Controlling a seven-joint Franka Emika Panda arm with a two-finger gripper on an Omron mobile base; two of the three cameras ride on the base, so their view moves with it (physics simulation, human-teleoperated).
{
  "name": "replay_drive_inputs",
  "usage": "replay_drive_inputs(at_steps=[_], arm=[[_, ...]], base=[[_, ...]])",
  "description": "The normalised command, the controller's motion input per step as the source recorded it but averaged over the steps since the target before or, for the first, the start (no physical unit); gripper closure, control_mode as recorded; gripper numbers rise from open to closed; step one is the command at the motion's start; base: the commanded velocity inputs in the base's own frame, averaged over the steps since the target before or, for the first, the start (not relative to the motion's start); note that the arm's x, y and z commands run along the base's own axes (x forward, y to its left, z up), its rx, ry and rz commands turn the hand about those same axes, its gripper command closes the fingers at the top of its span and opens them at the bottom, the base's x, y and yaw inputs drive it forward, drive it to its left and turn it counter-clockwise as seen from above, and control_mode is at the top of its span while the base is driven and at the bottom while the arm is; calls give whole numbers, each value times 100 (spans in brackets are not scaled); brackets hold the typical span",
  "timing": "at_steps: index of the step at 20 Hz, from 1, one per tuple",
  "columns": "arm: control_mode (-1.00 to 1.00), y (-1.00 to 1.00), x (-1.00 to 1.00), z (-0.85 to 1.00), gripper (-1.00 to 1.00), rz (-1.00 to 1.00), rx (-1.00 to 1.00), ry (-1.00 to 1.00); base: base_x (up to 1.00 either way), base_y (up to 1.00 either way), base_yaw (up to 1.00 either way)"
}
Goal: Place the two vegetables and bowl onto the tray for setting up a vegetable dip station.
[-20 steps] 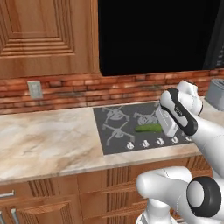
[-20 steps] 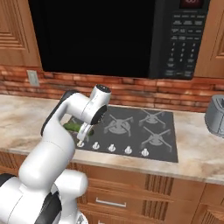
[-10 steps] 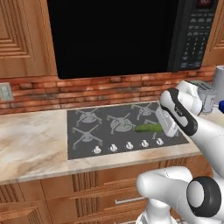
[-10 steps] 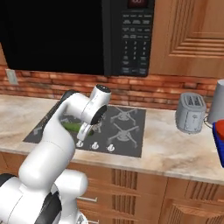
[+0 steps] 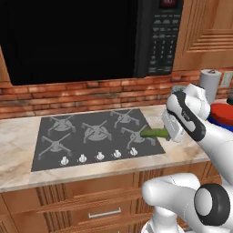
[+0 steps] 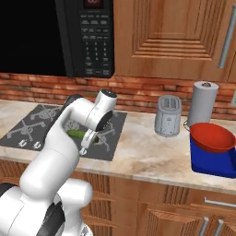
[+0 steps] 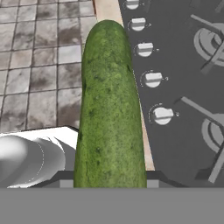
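My gripper [image 5: 166, 133] is shut on a dark green cucumber-like vegetable [image 5: 154, 133], which it holds level a little above the right edge of the stovetop. From the other side the vegetable [image 6: 76, 134] sticks out to the left of the gripper [image 6: 85, 139]. In the hand view the vegetable [image 7: 111, 109] runs lengthwise up the middle and hides the fingertips. The glossy red bowl [image 6: 212, 137] rests in the deep blue tray [image 6: 209, 160] on the counter far to the right. The bowl [image 5: 224, 112] also peeks out behind my arm.
The grey stovetop [image 5: 91, 135] with its row of knobs lies under the hand. A black microwave [image 6: 87, 37] hangs above it. A silver toaster [image 6: 167, 116] and a paper towel roll [image 6: 202, 103] stand between the stove and the tray.
The whole picture has slid left in both base views, so the base has driven right along the counter. The toaster, tray and bowl have come into view. The grip on the vegetable is unchanged.
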Motion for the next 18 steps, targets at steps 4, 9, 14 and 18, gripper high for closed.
replay_drive_inputs(at_steps=[4, 9, 14, 18], arm=[[100, 0, 0, 0, 100, 0, 0, 0], [100, 0, 0, 0, 100, 0, 0, 0], [100, 0, 0, 0, 100, 0, 0, 0], [100, 0, 0, 0, 100, 0, 0, 0]], base=[[0, -67, 0], [0, -67, 0], [0, -66, 0], [0, -66, 0]])
